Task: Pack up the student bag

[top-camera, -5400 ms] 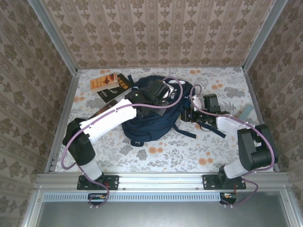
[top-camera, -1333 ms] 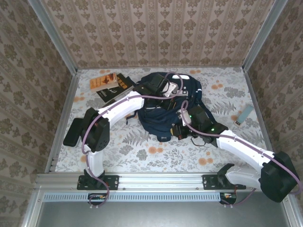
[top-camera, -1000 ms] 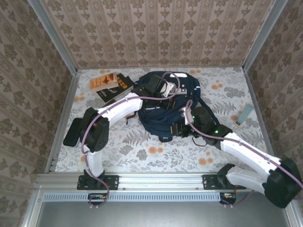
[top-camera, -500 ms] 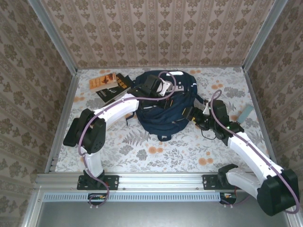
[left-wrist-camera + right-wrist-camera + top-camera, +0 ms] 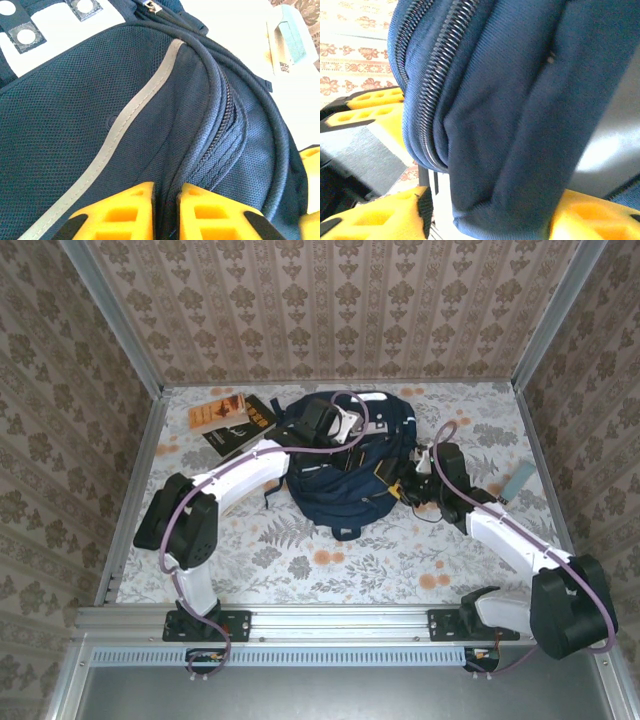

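The student bag (image 5: 335,480), navy blue with a grey-white stripe (image 5: 127,112), lies mid-table. My left gripper (image 5: 350,440) rests on the bag's upper part. In the left wrist view, the left gripper (image 5: 166,192) is shut on a raised fold of the bag (image 5: 90,100) beside a closed zip (image 5: 226,112). My right gripper (image 5: 397,485) is at the bag's right side. In the right wrist view, the right gripper (image 5: 487,215) stands open astride a hanging edge of the bag (image 5: 510,100). One finger touches the fabric; a gap shows at the other.
An orange book (image 5: 218,412) and a black book (image 5: 248,426) lie at the back left, close to the bag. A pale blue flat item (image 5: 518,480) lies near the right wall. The patterned cloth in front of the bag is bare.
My right arm has swung from the bag's near edge round to its right side, with its jaws widening and then narrowing. The bag has shifted slightly toward the back. The left gripper has stayed on the bag's top.
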Tool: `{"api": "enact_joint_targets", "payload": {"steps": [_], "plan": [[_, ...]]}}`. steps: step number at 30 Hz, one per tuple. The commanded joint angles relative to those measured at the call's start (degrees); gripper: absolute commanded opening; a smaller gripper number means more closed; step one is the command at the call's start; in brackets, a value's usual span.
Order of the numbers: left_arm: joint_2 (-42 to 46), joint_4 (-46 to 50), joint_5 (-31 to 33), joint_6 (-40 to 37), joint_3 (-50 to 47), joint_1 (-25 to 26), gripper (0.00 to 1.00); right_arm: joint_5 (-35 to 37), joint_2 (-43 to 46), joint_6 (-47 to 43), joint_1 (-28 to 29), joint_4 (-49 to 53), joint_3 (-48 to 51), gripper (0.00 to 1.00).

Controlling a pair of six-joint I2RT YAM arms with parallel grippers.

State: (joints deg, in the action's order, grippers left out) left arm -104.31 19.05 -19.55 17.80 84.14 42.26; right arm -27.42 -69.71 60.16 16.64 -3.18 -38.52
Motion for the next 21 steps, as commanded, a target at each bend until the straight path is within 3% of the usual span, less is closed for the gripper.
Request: {"api": "enact_joint_targets", "payload": {"steps": [1,4,9,15,21], "plan": [[4.85,2.46,0.06,3.89,1.1,-0.6,0.31,-2.3,-1.36,1.25,0.12,-4.04,-0.85,0.53],[6.26,7.58,4.65,7.16,1.22,-0.69,0.46,-3.11,-2.76,1.34,0.3,-5.34,-1.34,0.44],[12.97,9.49,9.58,13.53,-5.63,-0.31,0.56,-3.79,-4.45,1.32,0.86,-6.85,-2.06,0.29],[22.08,4.75,11.67,22.32,-17.21,4.07,0.57,-3.4,-5.19,1.23,2.29,-8.57,-2.26,0.21],[21.6,-1.95,13.42,29.86,-22.54,11.05,0.53,-2.84,-5.1,1.1,4.0,-9.0,-2.7,0.18]]}}
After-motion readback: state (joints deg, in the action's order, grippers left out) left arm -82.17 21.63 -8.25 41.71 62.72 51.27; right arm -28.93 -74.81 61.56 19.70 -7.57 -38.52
